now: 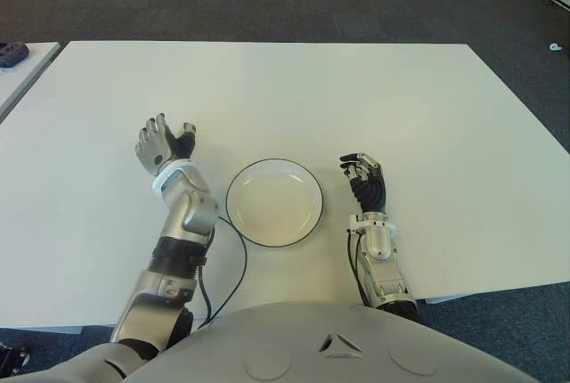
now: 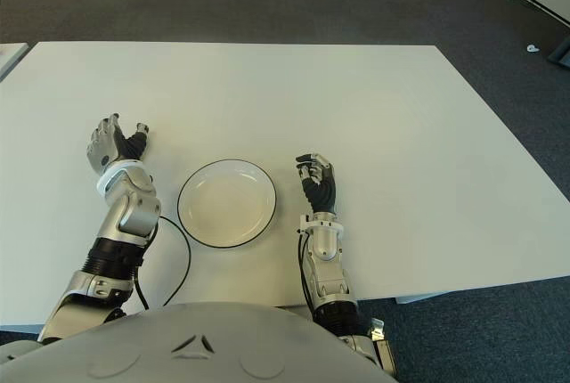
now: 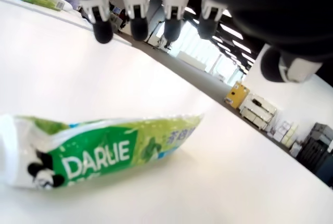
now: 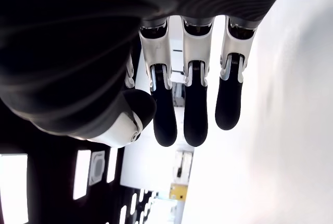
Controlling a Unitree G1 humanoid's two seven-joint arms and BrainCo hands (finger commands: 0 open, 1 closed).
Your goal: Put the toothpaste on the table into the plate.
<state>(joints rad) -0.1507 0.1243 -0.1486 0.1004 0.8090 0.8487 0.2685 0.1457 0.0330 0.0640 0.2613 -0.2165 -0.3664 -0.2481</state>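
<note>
A green and white toothpaste tube [image 3: 104,153] lies flat on the white table, seen only in the left wrist view. My left hand [image 1: 165,144] hovers over it left of the plate, fingers [image 3: 136,18] spread and apart from the tube. In the eye views the hand hides the tube. The white plate [image 1: 230,196] with a dark rim sits near the front edge between my hands, with nothing in it. My right hand [image 1: 362,174] shows just right of the plate, fingers [image 4: 195,114] relaxed and holding nothing.
The white table [image 1: 356,89] stretches far back and to both sides. A black cable [image 1: 242,263] loops from my left arm past the plate's near left. A second table [image 1: 22,76] with a dark object [image 1: 11,53] stands at far left. Dark carpet surrounds it.
</note>
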